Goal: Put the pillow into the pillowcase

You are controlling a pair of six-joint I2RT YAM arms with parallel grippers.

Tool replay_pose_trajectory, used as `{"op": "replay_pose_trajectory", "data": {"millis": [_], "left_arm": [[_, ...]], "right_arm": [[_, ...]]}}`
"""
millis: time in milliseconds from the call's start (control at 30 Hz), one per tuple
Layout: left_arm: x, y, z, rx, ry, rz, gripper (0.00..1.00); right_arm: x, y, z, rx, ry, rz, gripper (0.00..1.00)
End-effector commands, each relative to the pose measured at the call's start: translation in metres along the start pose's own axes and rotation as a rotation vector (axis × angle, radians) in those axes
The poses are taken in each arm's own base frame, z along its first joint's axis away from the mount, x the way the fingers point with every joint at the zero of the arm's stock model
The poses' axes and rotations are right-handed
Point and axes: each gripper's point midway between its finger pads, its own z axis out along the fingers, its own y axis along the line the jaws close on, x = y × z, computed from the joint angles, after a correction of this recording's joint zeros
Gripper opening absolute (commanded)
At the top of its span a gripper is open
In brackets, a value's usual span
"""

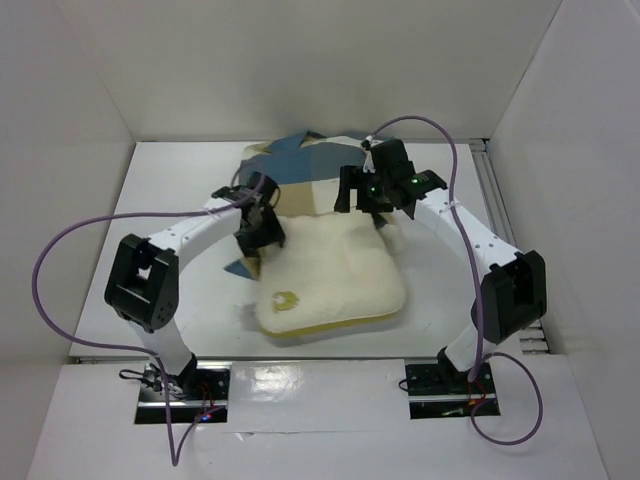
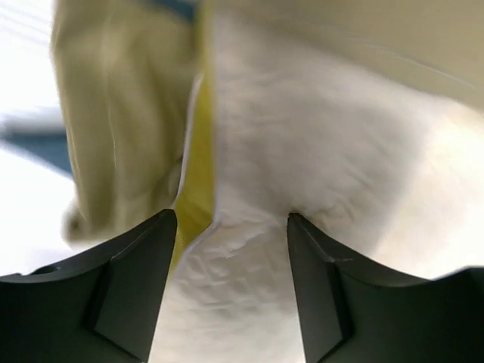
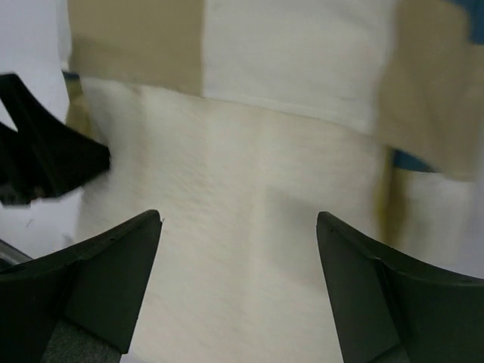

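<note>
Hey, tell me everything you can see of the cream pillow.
The plump cream quilted rectangular pillow looks soft and fleecy, edged with olive-yellow piping, with a small yellow emblem near its near-left corner. It lies flat on the white table, mostly uncovered; the blue, tan and white checked pillowcase overlaps its far edge. The open left hand and open right hand hover at its far corners.
</note>
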Motion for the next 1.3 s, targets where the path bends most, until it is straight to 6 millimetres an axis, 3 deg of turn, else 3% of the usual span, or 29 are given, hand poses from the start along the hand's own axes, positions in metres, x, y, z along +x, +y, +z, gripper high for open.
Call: {"op": "replay_pose_trajectory", "data": {"millis": [0,100,133,233,267,333,367,400,433,533,567,733,800,867,900,933,1000,1033,1100,1167,1267], "left_arm": [[0.050,-0.081,-0.054,0.279,0.091,0.040,0.74],[0.020,-0.083,-0.072,0.310,0.019,0.116,0.80],[0.003,-0.066,-0.076,0.269,-0.019,0.093,0.82],[-0.011,-0.036,-0.072,0.248,-0.043,0.095,0.84],[-0.012,-0.014,-0.057,0.229,-0.007,0.066,0.86],[-0.005,-0.009,-0.049,0.306,0.040,0.085,0.87],[0.006,0.005,-0.042,0.317,0.068,0.077,0.87],[0.014,0.005,-0.040,0.348,0.080,0.095,0.87],[0.021,0.007,-0.039,0.370,0.089,0.098,0.88],[0.047,-0.001,-0.044,0.511,0.118,0.130,0.88],[0.054,-0.004,-0.046,0.544,0.128,0.144,0.88],[0.090,-0.011,-0.042,0.574,0.123,0.284,0.88],[0.105,-0.012,-0.037,0.557,0.117,0.342,0.87],[0.111,-0.014,-0.034,0.560,0.091,0.407,0.87],[0.114,-0.017,-0.031,0.557,0.083,0.430,0.87],[0.120,-0.020,-0.032,0.566,0.071,0.489,0.87],[0.124,-0.022,-0.028,0.548,0.047,0.534,0.90],[0.128,-0.030,-0.032,0.563,0.029,0.562,0.92],[0.124,-0.035,-0.038,0.549,-0.045,0.582,1.00],[0.126,-0.045,-0.051,0.583,-0.106,0.622,1.00],[0.118,-0.055,-0.062,0.614,-0.191,0.655,1.00]], "right_arm": [[-0.020,0.025,0.000,0.016,-0.094,-0.096,0.91],[-0.019,0.038,0.002,0.032,-0.121,-0.141,0.92],[-0.023,0.042,0.000,0.039,-0.137,-0.133,0.92],[-0.016,0.054,0.002,0.079,-0.125,-0.169,0.95],[-0.016,0.061,0.011,0.080,-0.098,-0.212,0.97],[0.009,0.077,0.020,0.078,-0.033,-0.261,0.97],[0.019,0.080,0.027,0.090,-0.027,-0.281,0.98],[0.042,0.078,0.037,0.132,0.000,-0.332,0.98],[0.051,0.075,0.042,0.156,0.009,-0.349,0.98],[0.082,0.049,0.054,0.259,0.087,-0.407,0.98],[0.091,0.048,0.055,0.265,0.102,-0.434,0.98],[0.143,0.021,0.064,0.292,0.222,-0.503,0.98],[0.152,0.011,0.069,0.323,0.238,-0.498,0.90],[0.154,0.003,0.073,0.366,0.235,-0.490,0.66],[0.148,0.002,0.072,0.371,0.231,-0.481,0.43],[0.138,0.018,0.069,0.313,0.211,-0.477,0.00],[0.119,0.030,0.059,0.229,0.187,-0.450,0.00],[0.104,0.054,0.046,0.111,0.151,-0.429,0.00],[0.081,0.064,0.033,0.010,0.114,-0.388,0.00],[0.063,0.079,0.018,-0.074,0.093,-0.374,0.00],[0.057,0.084,0.010,-0.100,0.101,-0.374,0.00]]}}
